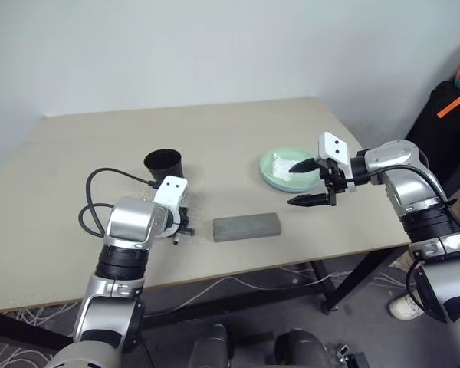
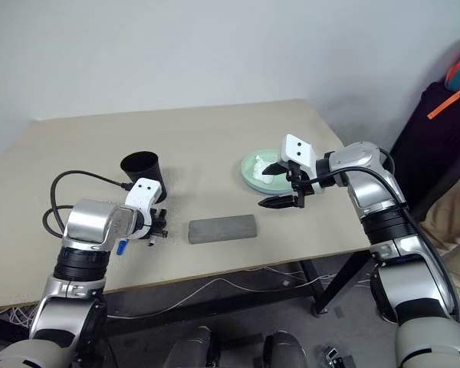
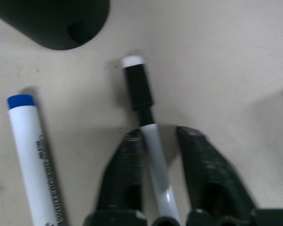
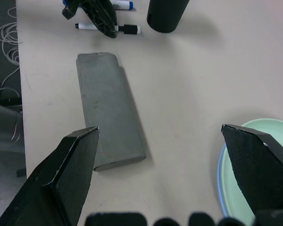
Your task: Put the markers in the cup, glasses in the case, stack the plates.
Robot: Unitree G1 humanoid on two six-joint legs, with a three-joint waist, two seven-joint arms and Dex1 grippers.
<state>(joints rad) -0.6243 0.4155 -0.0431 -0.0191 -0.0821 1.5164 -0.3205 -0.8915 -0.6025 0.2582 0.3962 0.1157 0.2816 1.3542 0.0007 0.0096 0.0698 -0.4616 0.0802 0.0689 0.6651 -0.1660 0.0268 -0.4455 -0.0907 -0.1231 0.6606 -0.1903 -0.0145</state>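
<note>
Black-capped marker [image 3: 144, 123] lies on the table [image 1: 238, 138] near the black cup [image 1: 163, 163], its white barrel between the left gripper's [image 3: 156, 139] nearly closed fingers [image 3: 127, 160]. Blue-capped marker [image 3: 30, 146] lies just beside, its printing blurred but partly readable. The right gripper [image 4: 160, 136] hangs spread wide, holding nothing, between the grey case [image 4: 108, 108] and the stacked plates [image 4: 254, 132].

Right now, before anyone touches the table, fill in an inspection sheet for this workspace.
Surface: beige table.
Job's things: black cup upright; blue-capped marker and black-capped marker lying beside it; grey case closed; mint plate on blue plate.
Clutter: tissue on the mint plate.
Grippers: left gripper jaws closing on the black-capped marker; right gripper open beside the plates.
Cables: black cable looped by the left arm; white cables under the table.
Surroundings: dark bag at right.
</note>
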